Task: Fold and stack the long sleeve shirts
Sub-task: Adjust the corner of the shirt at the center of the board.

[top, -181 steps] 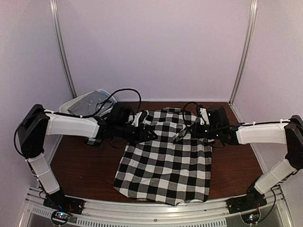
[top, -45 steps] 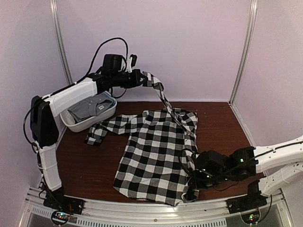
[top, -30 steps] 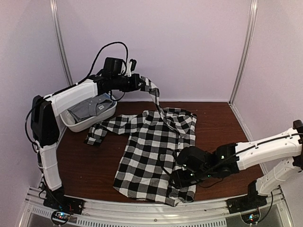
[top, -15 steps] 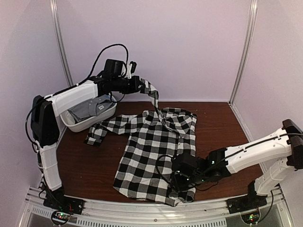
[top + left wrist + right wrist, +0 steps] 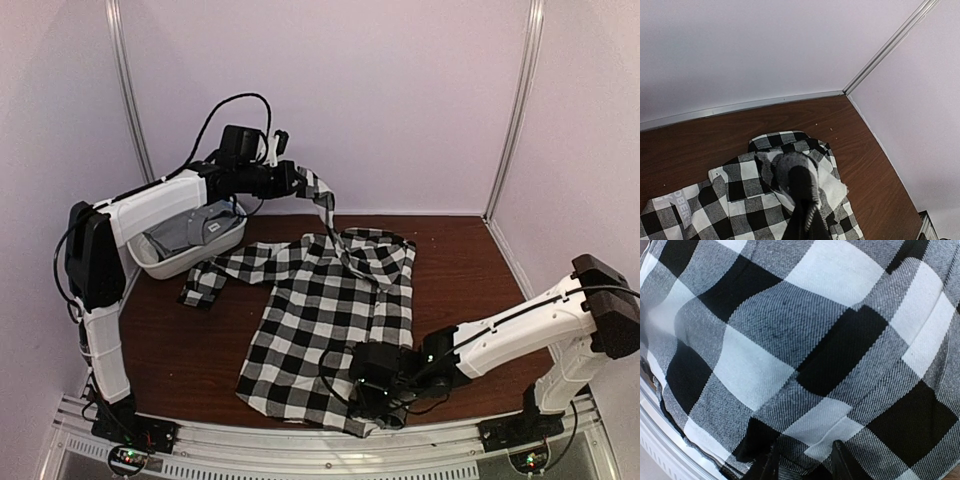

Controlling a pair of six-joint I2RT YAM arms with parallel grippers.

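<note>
Top view: the checked shirt [image 5: 325,320] lies spread on the table [image 5: 200,340]. The left tool [image 5: 298,180] is clenched on its sleeve [image 5: 325,205], held high above the collar. The right tool [image 5: 372,400] is low on the near hem. A grey shirt [image 5: 185,232] sits in the tub [image 5: 160,264].

Left wrist: the sleeve [image 5: 795,175] hangs down over the shirt's collar end.

Right wrist: two fingers [image 5: 771,465] stand apart with checked cloth between them; I cannot tell whether they grip it.

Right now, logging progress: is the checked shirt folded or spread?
Mostly spread: checked shirt lies flat, one sleeve held up by left gripper.
</note>
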